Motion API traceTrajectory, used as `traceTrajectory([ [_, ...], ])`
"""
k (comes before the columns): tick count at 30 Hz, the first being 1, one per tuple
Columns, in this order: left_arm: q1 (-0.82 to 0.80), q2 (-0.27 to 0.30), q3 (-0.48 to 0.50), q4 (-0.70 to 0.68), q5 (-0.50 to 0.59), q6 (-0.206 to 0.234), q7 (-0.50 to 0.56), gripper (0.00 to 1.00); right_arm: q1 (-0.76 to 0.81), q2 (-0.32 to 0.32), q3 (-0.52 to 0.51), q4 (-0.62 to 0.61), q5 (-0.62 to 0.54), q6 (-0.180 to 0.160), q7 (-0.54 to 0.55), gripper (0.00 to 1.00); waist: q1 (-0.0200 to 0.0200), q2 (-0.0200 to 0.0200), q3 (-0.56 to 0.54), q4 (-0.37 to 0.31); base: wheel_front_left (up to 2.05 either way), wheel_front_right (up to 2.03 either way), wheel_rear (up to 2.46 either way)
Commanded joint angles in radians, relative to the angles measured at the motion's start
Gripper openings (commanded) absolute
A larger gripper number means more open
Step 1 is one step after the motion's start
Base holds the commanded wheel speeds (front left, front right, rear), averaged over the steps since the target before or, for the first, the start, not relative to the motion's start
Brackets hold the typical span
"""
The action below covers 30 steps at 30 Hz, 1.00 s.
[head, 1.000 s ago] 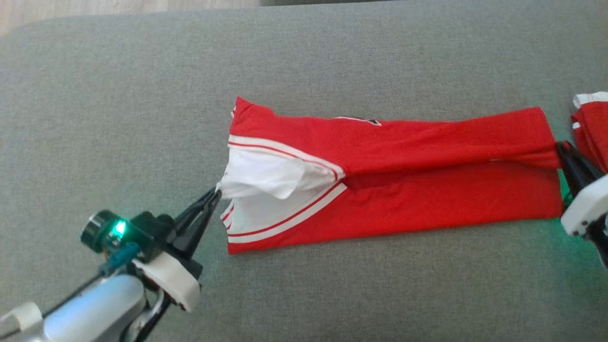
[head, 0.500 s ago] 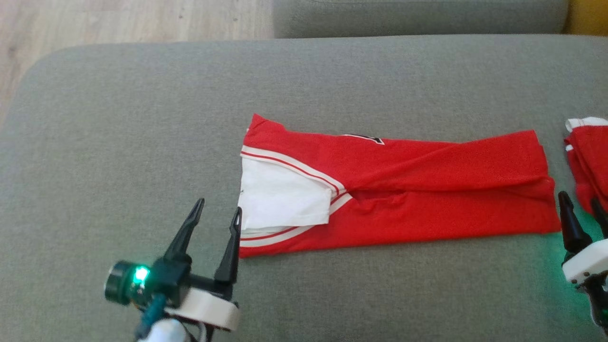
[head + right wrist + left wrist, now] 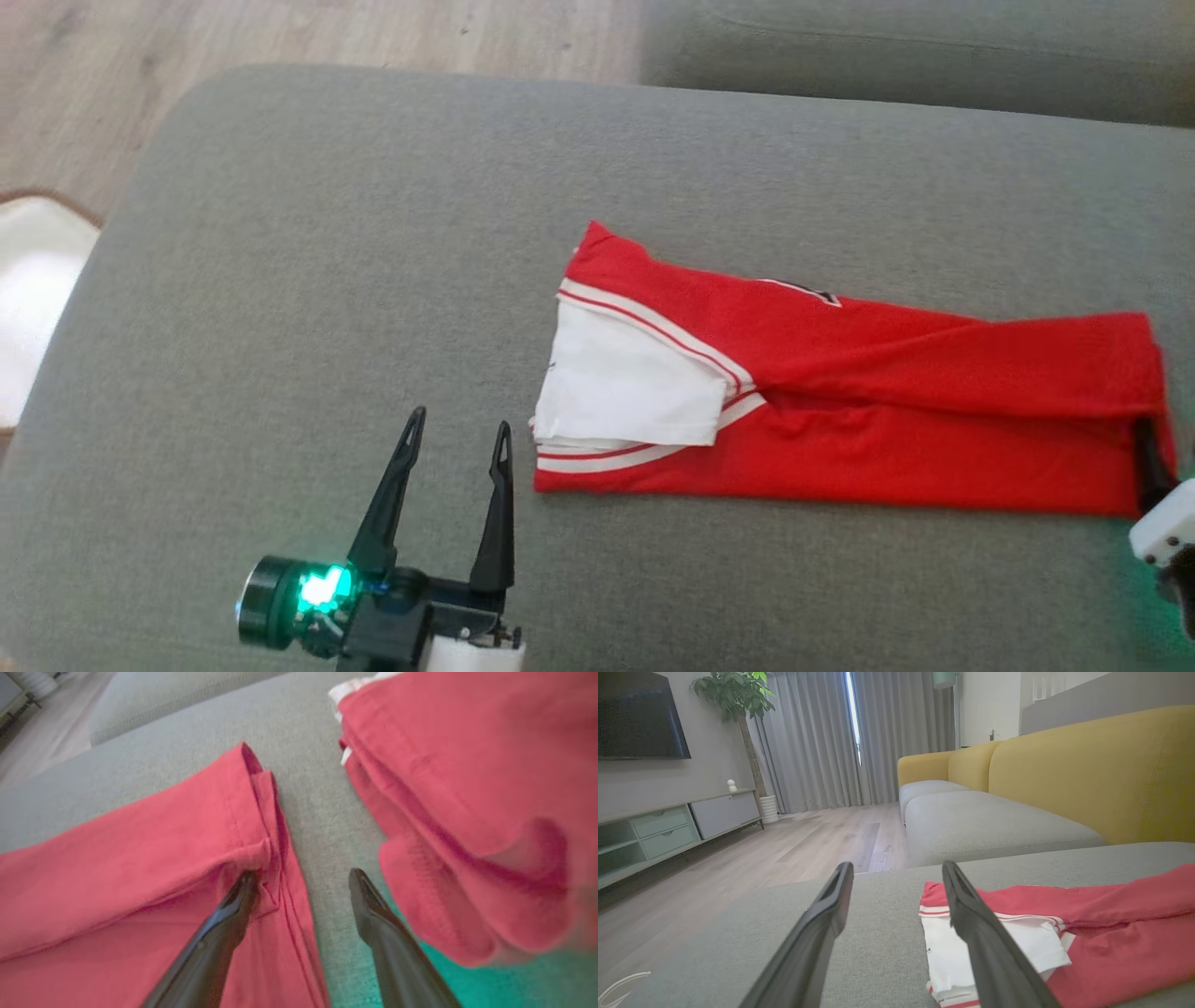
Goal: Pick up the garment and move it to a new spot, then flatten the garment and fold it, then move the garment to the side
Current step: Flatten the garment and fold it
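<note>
The garment [image 3: 840, 411] is red with white trim and lies folded lengthwise on the grey sofa cushion [image 3: 327, 233]. Its white-trimmed end points left. My left gripper [image 3: 460, 425] stands open just left of that end, touching nothing. In the left wrist view the left gripper [image 3: 896, 875] has bare cushion between its fingers, with the garment [image 3: 1111, 933] to their right. My right gripper [image 3: 302, 877] is open at the garment's [image 3: 140, 858] right hem. Its left finger [image 3: 233, 910] lies over the hem, and the other finger is over grey cushion.
A second red garment [image 3: 467, 788] lies bunched just right of my right gripper. Wooden floor [image 3: 280, 37] runs beyond the cushion's far left corner, and a pale object [image 3: 28, 299] sits at the left edge. Another grey cushion [image 3: 994, 826] and a yellow backrest [image 3: 1087, 765] lie further off.
Both grippers have opened and let go of the garment's two ends. The left gripper has drawn back from the white end. The garment has settled flat. The head camera has shifted.
</note>
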Motion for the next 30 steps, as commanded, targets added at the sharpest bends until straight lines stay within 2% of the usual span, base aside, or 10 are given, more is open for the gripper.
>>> traceTrajectory([
  [1, -0.021, -0.007, 0.042, -0.038, 0.015, -0.004, -0.009, 1.0, -0.017, -0.016, 0.013, -0.01, -0.009, -0.001, 0.006, 1.0, 0.0, -0.0001, 0.008, 0.016, 0.0, 0.0, 0.0],
  [4, -0.011, -0.019, 0.059, -0.041, 0.057, -0.018, -0.009, 1.0, -0.021, 0.013, 0.015, 0.009, -0.007, -0.001, 0.036, 1.0, 0.0, -0.0001, 0.011, 0.028, 0.0, 0.0, 0.0],
  [5, -0.009, -0.021, 0.064, -0.041, 0.069, -0.022, -0.009, 1.0, -0.02, 0.022, 0.018, 0.01, -0.003, -0.001, 0.048, 0.96, 0.0, -0.0001, 0.011, 0.03, 0.0, 0.0, 0.0],
  [6, -0.006, -0.025, 0.069, -0.041, 0.076, -0.026, -0.009, 1.0, -0.018, 0.028, 0.022, 0.009, 0.0, -0.001, 0.061, 0.72, 0.0, -0.0001, 0.011, 0.031, 0.0, 0.0, 0.0],
  [7, -0.003, -0.029, 0.075, -0.041, 0.081, -0.03, -0.009, 1.0, -0.015, 0.032, 0.026, 0.006, 0.002, -0.001, 0.071, 0.41, 0.0, -0.0001, 0.01, 0.031, 0.0, 0.0, 0.0],
  [8, -0.001, -0.033, 0.082, -0.041, 0.085, -0.034, -0.009, 1.0, -0.011, 0.031, 0.028, 0.002, 0.006, -0.001, 0.075, 0.02, 0.0, -0.0001, 0.01, 0.032, 0.0, 0.0, 0.0],
  [13, 0.009, -0.044, 0.109, -0.045, 0.105, -0.054, -0.009, 1.0, 0.009, -0.001, 0.021, -0.026, 0.025, -0.001, 0.052, 0.0, 0.0, -0.0001, -0.003, 0.019, 0.0, 0.0, 0.0],
  [21, 0.033, -0.055, 0.139, -0.047, 0.123, -0.079, -0.009, 1.0, 0.039, -0.112, -0.033, -0.121, 0.06, -0.001, 0.057, 0.0, 0.0, -0.0001, -0.021, -0.021, 0.0, 0.0, 0.0],
  [25, 0.043, -0.061, 0.151, -0.043, 0.126, -0.093, -0.009, 1.0, 0.051, -0.124, -0.054, -0.261, 0.112, -0.001, 0.084, 0.0, 0.0, -0.0001, -0.026, -0.036, 0.0, 0.0, 0.0],
  [30, 0.043, -0.07, 0.166, -0.035, 0.129, -0.116, -0.009, 1.0, 0.064, -0.054, -0.054, -0.558, 0.207, -0.001, 0.194, 0.0, 0.0, -0.0001, -0.023, -0.051, 0.0, 0.0, 0.0],
])
